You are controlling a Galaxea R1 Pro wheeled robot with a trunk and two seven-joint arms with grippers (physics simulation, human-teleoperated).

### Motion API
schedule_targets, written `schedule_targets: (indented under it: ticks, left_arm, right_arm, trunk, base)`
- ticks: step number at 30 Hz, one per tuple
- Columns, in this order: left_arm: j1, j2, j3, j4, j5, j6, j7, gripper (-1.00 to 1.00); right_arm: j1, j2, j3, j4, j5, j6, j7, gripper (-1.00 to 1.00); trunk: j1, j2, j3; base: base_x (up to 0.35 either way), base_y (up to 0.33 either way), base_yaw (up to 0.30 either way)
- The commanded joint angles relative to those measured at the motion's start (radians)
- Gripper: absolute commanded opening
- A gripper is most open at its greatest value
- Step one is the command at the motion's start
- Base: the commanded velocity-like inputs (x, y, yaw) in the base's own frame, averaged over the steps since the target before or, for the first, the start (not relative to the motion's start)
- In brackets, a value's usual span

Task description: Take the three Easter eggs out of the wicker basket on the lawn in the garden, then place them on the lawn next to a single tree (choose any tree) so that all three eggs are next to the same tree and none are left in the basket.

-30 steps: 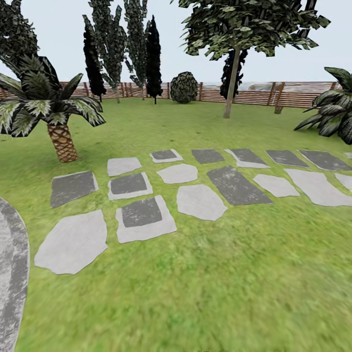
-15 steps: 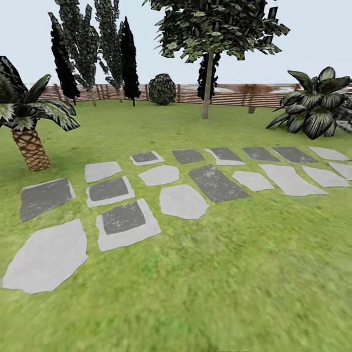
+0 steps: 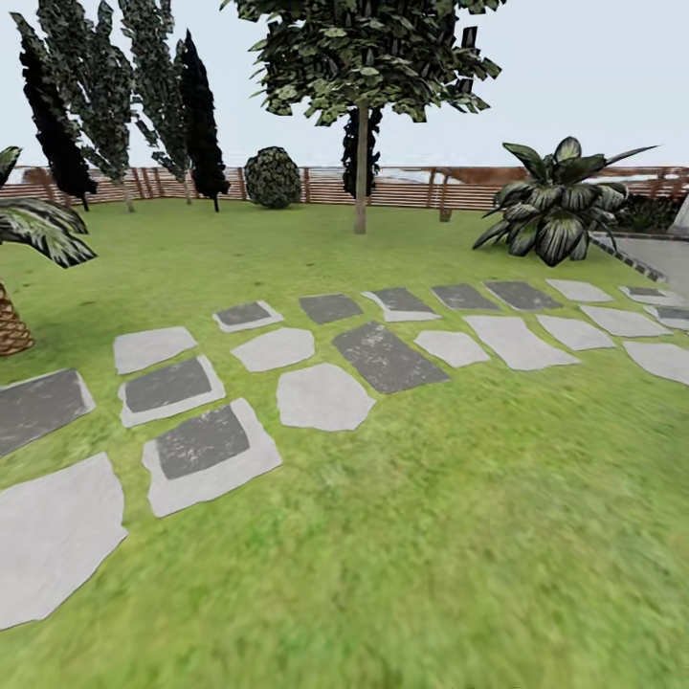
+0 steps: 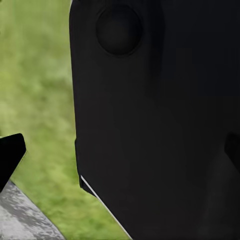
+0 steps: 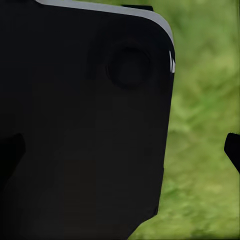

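Head view: open lawn, mottled green, fills the near ground. Grey stepping-stone slabs lie in a loose band across the middle, some pale, some dark-centred, running from the near left toward the far right. Beyond them stands a tree with a slim pale trunk and broad leafy crown, rooted in grass well behind the slabs. Brown slat fence closes the garden at the back. Round dark bush sits against the fence, left of the tree; tall dark cypress-like trees stand further left. Palm fronds and a scaly trunk at the left edge. Broad-leaved plant on the right, near the far slabs. Left wrist view: a black housing blocks most of the frame, blurred grass beside it; left pincer's tips barely edge in, opening cannot be told. Right wrist view: same black housing, grass alongside; right pincer's opening cannot be told, nothing seen held.
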Motion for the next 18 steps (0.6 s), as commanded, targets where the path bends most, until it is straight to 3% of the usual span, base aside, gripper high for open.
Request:
schedule_targets:
  ticks: [1,13,18]
  left_arm:
    - [0.0,0.0,0.001,0.0,0.001,-0.002,0.0,1.0]
    - [0.0,0.0,0.0,0.0,0.001,-0.002,0.0,1.0]
    - [0.0,0.0,0.0,0.0,0.001,-0.002,0.0,1.0]
  right_arm:
    - [-0.001,0.0,0.001,0.001,0.003,-0.003,0.001,1.0]
    - [-0.001,0.0,0.001,0.001,0.002,-0.003,-0.001,1.0]
    - [-0.001,-0.001,0.003,0.004,0.004,0.0,-0.001,1.0]
  trunk:
    - [0.0,0.0,-0.001]
    - [0.0,0.0,-0.005]
    - [0.0,0.0,-0.006]
  base:
    - [0.08,0.0,-0.284]
    - [0.082,0.0,-0.274]
    - [0.082,0.0,-0.06]
